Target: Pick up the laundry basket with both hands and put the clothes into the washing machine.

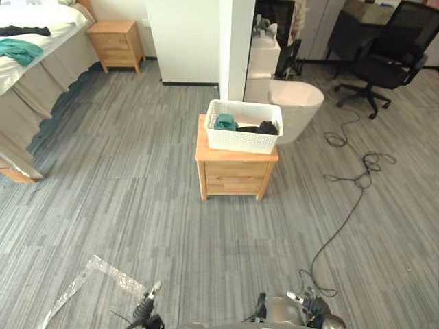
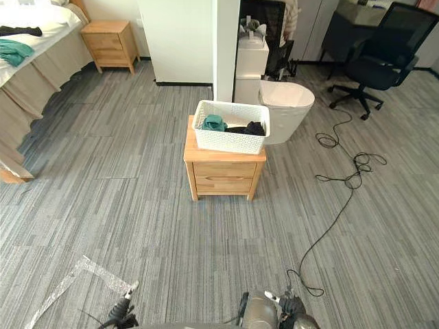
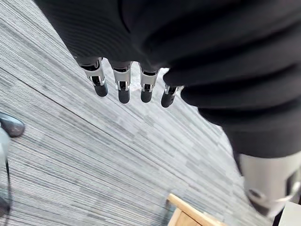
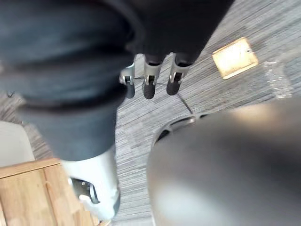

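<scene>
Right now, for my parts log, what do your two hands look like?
Both alike: left hand and right hand each have a dark ribbed cover over the back and wrist, then a row of silver fingers ending in dark rounded tips.

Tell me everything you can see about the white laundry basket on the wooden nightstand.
The white rectangular plastic laundry basket has perforated lattice walls, a plain rim and no lid. It stands upright on the light wooden nightstand, covering most of its top. Inside lie a crumpled teal garment and a black garment, filling it only partly. Nothing else touches it.
</scene>
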Robot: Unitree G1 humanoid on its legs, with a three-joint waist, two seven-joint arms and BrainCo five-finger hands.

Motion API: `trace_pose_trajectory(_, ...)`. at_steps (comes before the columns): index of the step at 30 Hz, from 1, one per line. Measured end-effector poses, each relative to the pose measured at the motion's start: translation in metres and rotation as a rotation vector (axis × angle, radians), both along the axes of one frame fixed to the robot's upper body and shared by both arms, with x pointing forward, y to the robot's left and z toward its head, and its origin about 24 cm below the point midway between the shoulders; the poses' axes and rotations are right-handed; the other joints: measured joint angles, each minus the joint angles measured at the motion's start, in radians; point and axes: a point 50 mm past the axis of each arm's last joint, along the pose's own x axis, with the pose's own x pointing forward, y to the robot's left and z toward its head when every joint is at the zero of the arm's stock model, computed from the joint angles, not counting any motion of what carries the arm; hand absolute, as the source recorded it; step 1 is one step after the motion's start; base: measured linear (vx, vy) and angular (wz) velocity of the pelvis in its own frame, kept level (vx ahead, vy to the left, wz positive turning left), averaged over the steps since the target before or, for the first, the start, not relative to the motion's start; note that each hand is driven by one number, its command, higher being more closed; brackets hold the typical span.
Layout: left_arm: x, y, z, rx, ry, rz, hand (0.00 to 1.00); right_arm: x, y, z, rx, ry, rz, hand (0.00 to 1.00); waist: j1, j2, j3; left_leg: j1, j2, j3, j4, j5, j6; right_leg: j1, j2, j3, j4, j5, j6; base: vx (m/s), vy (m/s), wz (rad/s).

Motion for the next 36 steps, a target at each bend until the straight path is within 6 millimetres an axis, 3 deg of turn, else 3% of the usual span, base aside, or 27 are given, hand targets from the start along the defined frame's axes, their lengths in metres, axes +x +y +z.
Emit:
trace_pose_trajectory(1,0.004,-0.001,0.001,0.0,-0.011,-0.001,0.0,0.001,0.0,0.001,0.0,-0.006,-0.003,0.0,-0.006,0.002,0.003,0.013,0.007,-0.009,-0.004,0.0,-0.01,-0.01,0.006,0.013,-0.094,0.039,0.003,0.61,-0.124,0.47)
trace_pose_trajectory(3,0.009,0.0,0.003,0.011,-0.034,0.001,0.0,0.0,0.0,0.001,0.003,-0.009,-0.011,0.0,-0.02,-0.009,0.008,0.067,0.02,-0.033,-0.016,-0.02,-0.066,-0.023,0.008,0.077,-0.409,0.209,0.019,0.59,-0.202,0.52)
trace_pose_trajectory(4,0.009,0.002,0.004,0.018,-0.037,0.008,0.0,-0.005,0.002,0.0,0.01,-0.002,-0.017,0.0,-0.017,-0.033,0.011,0.113,0.02,-0.044,-0.018,-0.039,-0.099,-0.015,-0.001,0.112,-0.51,0.27,0.023,0.66,-0.27,0.34)
trace_pose_trajectory(5,0.004,0.004,0.003,0.025,-0.026,0.018,0.0,-0.008,0.005,-0.001,0.019,0.005,-0.02,0.0,-0.015,-0.046,0.009,0.141,0.021,-0.058,-0.018,-0.049,-0.115,-0.018,-0.007,0.125,-0.509,0.302,0.022,0.69,-0.293,0.31)
trace_pose_trajectory(6,-0.001,0.004,0.001,0.023,-0.008,0.046,0.0,-0.008,0.004,-0.001,0.022,0.003,-0.034,0.0,-0.019,-0.045,0.006,0.175,0.055,-0.09,-0.003,-0.048,-0.131,-0.032,-0.001,0.121,-0.4,0.41,0.0,0.7,-0.355,0.38)
trace_pose_trajectory(7,-0.002,-0.004,-0.001,0.006,0.004,0.034,0.0,-0.008,0.001,0.0,0.019,-0.001,-0.043,0.0,-0.019,-0.019,0.003,0.169,0.096,-0.117,0.038,-0.011,-0.174,-0.059,0.025,0.118,-0.285,0.345,-0.016,0.69,-0.359,0.45)
trace_pose_trajectory(8,-0.002,-0.007,-0.002,0.0,0.007,0.027,0.0,-0.009,0.0,0.0,0.017,-0.001,-0.053,0.0,-0.022,-0.011,0.002,0.158,0.116,-0.131,0.072,0.013,-0.177,-0.06,0.038,0.111,-0.251,0.342,-0.033,0.78,-0.439,0.41)
trace_pose_trajectory(10,-0.008,-0.01,-0.005,-0.022,0.021,0.077,0.0,-0.01,-0.002,-0.001,0.018,0.006,-0.06,0.0,-0.022,0.001,0.0,0.059,0.177,-0.159,0.31,0.172,-0.116,-0.011,0.076,0.061,-0.203,0.266,-0.064,0.63,-0.351,0.23)
trace_pose_trajectory(11,-0.013,-0.008,-0.006,-0.025,0.028,0.114,0.0,-0.011,0.0,-0.001,0.019,0.008,-0.053,0.0,-0.018,0.004,0.001,-0.032,0.218,-0.163,0.497,0.335,-0.105,0.059,0.109,0.042,-0.251,0.243,-0.088,0.62,-0.314,0.11)
trace_pose_trajectory(12,-0.014,-0.007,-0.006,-0.025,0.029,0.116,0.0,-0.01,0.0,-0.001,0.019,0.007,-0.046,0.0,-0.013,0.01,0.003,-0.105,0.262,-0.153,0.664,0.338,-0.089,0.119,0.139,0.034,-0.304,0.235,-0.101,0.58,-0.298,-0.05)
trace_pose_trajectory(13,-0.014,-0.007,-0.005,-0.023,0.028,0.114,0.0,-0.008,0.003,-0.001,0.02,0.008,-0.024,0.0,0.006,0.013,0.007,-0.196,0.312,-0.112,0.853,0.27,-0.048,0.203,0.181,0.037,-0.37,0.233,-0.116,0.56,-0.281,-0.14)
trace_pose_trajectory(15,-0.014,-0.008,-0.005,-0.022,0.031,0.098,0.0,-0.007,0.007,-0.002,0.022,0.016,0.004,0.0,0.026,-0.005,0.014,-0.285,0.309,-0.078,0.96,0.178,-0.048,0.32,0.197,0.049,-0.446,0.227,-0.128,0.53,-0.224,-0.19)
trace_pose_trajectory(17,-0.01,-0.011,-0.004,-0.021,0.02,0.065,0.0,0.0,0.009,-0.001,0.023,0.003,0.014,0.0,0.037,-0.011,0.02,-0.351,0.291,-0.04,0.904,0.119,-0.069,0.409,0.196,0.069,-0.505,0.226,-0.128,0.42,-0.141,-0.2)
trace_pose_trajectory(18,-0.001,-0.013,0.0,-0.012,-0.015,0.041,0.0,0.006,0.008,0.001,0.024,-0.014,0.004,0.0,0.039,-0.009,0.022,-0.379,0.279,-0.023,0.786,0.093,-0.096,0.446,0.192,0.078,-0.537,0.226,-0.128,0.29,-0.023,-0.18)
trace_pose_trajectory(19,0.003,-0.014,0.002,-0.006,-0.034,0.024,0.0,0.009,0.007,0.002,0.022,-0.025,-0.007,0.0,0.039,-0.008,0.024,-0.387,0.272,-0.018,0.712,0.085,-0.108,0.461,0.189,0.082,-0.546,0.226,-0.127,0.4,0.006,-0.16)
trace_pose_trajectory(20,0.015,-0.017,0.008,0.0,-0.084,-0.004,0.0,0.018,0.003,0.006,0.017,-0.061,-0.054,0.0,0.039,-0.009,0.026,-0.389,0.243,-0.011,0.531,0.085,-0.112,0.478,0.173,0.089,-0.557,0.22,-0.117,0.31,0.079,-0.07)
trace_pose_trajectory(22,0.042,-0.031,0.025,-0.004,-0.217,-0.045,0.0,0.028,-0.016,0.018,-0.023,-0.145,-0.169,0.0,0.038,0.002,0.022,-0.36,0.168,-0.035,0.144,0.136,-0.161,0.488,0.142,0.087,-0.563,0.201,-0.082,0.2,0.136,0.01)
trace_pose_trajectory(23,0.052,-0.039,0.034,-0.008,-0.277,-0.054,0.0,0.03,-0.027,0.025,-0.05,-0.184,-0.22,0.0,0.037,0.032,0.013,-0.349,0.153,-0.057,0.041,0.208,-0.172,0.488,0.145,0.088,-0.564,0.189,-0.061,0.16,0.23,-0.03)
trace_pose_trajectory(24,0.064,-0.043,0.045,-0.005,-0.343,-0.084,0.0,0.034,-0.037,0.033,-0.077,-0.23,-0.281,0.0,0.035,0.057,-0.004,-0.33,0.133,-0.082,-0.005,0.297,-0.104,0.494,0.138,0.097,-0.557,0.171,-0.034,0.17,0.237,0.0)
trace_pose_trajectory(26,0.083,-0.041,0.068,0.017,-0.466,-0.082,0.0,0.044,-0.044,0.049,-0.106,-0.326,-0.333,0.0,0.014,0.028,-0.012,-0.285,0.082,-0.06,-0.091,0.313,-0.086,0.49,0.087,0.111,-0.543,0.147,0.004,0.18,0.204,-0.02)
trace_pose_trajectory(31,0.111,-0.032,0.125,0.129,-0.715,-0.095,0.0,0.073,-0.057,0.101,-0.175,-0.603,-0.399,0.0,0.018,-0.012,-0.04,-0.232,0.009,0.021,-0.186,0.335,-0.036,0.469,0.015,0.175,-0.539,0.137,0.038,0.18,0.146,-0.29)
trace_pose_trajectory(33,0.118,-0.032,0.143,0.181,-0.785,-0.145,0.0,0.076,-0.061,0.11,-0.198,-0.641,-0.416,0.0,0.016,-0.021,-0.046,-0.215,-0.007,0.025,-0.181,0.324,-0.02,0.478,0.0,0.19,-0.532,0.137,0.042,0.16,0.08,-0.19)
trace_pose_trajectory(36,0.128,-0.033,0.168,0.253,-0.877,-0.188,0.0,0.085,-0.065,0.128,-0.232,-0.719,-0.409,0.0,0.014,-0.021,-0.046,-0.18,-0.015,0.033,-0.177,0.299,-0.007,0.457,-0.014,0.207,-0.435,0.118,0.078,0.1,0.083,-0.18)
